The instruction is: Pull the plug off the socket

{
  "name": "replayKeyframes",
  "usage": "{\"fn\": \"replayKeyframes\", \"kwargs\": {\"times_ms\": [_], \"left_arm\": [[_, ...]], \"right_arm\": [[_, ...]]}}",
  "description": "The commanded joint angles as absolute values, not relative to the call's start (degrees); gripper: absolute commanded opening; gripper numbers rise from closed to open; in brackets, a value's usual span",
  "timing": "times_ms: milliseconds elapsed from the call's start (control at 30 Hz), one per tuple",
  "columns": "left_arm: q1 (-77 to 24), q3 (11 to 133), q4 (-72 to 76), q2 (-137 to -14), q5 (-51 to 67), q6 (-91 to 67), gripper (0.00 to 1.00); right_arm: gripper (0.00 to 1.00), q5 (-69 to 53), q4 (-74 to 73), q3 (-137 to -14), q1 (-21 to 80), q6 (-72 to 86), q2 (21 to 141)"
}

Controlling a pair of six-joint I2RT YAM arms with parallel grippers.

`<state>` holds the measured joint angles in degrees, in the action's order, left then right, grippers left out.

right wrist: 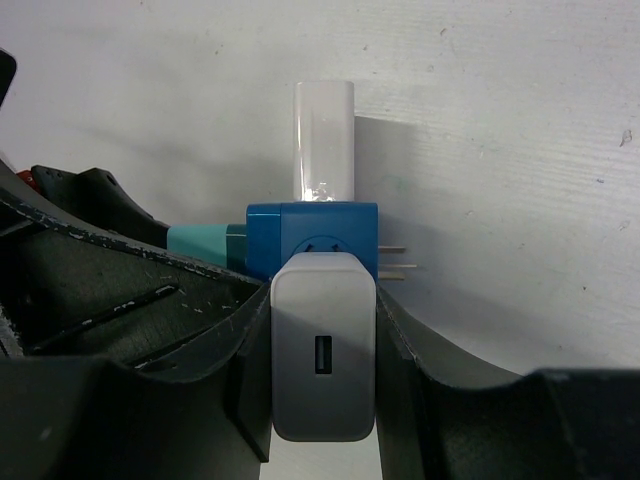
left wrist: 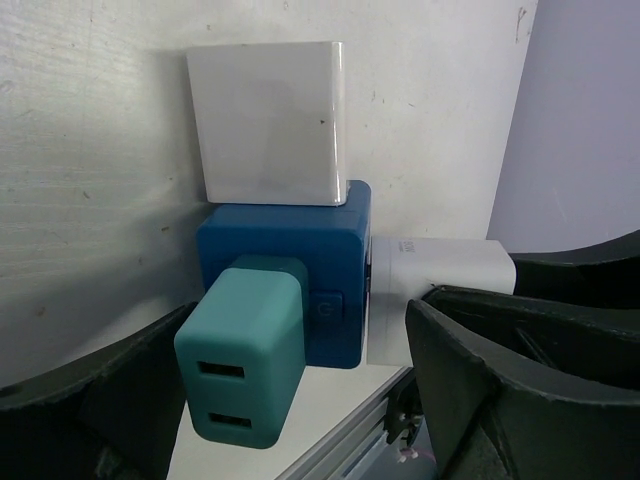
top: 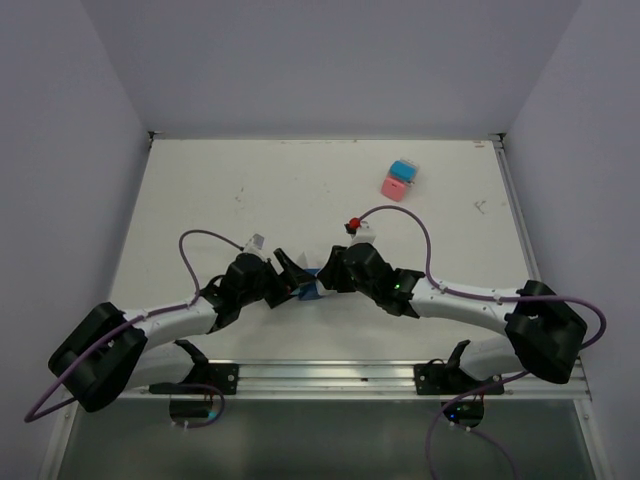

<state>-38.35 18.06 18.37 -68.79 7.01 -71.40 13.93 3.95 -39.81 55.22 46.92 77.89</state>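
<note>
1. White scuffed tabletop [top: 250, 190]: below the plug cluster near the arm bases.
2. Right end effector [right wrist: 323, 330]: clamped on the pale grey oblong USB plug [right wrist: 322, 385].
3. Left end effector [left wrist: 300, 400]: jaws wide, flanking the teal plastic plug [left wrist: 240, 360]. Judged next: close, then pull straight.
4. Blue cube socket [left wrist: 330, 250]: between the arms. The white square plug [left wrist: 268, 120] is also seated in it.
5. Pink and blue blocks [top: 399, 180]: well apart, no obstruction.

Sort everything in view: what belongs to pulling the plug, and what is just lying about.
In the job:
blue socket cube
teal plug, flanked by the open left tool
grey plug, gripped by the right tool
white plug, also in the cube

Lying about:
pink block and light blue block, touching, at the far right of the table
</note>
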Motion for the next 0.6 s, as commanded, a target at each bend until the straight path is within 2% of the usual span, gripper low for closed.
{"fn": "replayKeyframes", "kwargs": {"times_ms": [0,167,467,567], "left_arm": [[-38.7,17.8,23.5,-69.3,5.4,-72.2,0.85],[-38.7,16.4,23.6,-69.1,5.1,-72.2,0.75],[-38.8,15.1,23.6,-67.7,3.9,-70.8,0.42],[-38.7,14.9,23.6,-67.1,3.4,-70.3,0.38]], "right_arm": [[0.0,13.1,8.9,-39.2,55.5,48.8,78.1],[0.0,12.9,9.3,-38.9,55.5,49.0,78.3],[0.0,12.0,9.9,-38.8,55.5,49.2,78.7],[0.0,11.6,10.4,-38.7,55.4,49.6,78.5]]}}
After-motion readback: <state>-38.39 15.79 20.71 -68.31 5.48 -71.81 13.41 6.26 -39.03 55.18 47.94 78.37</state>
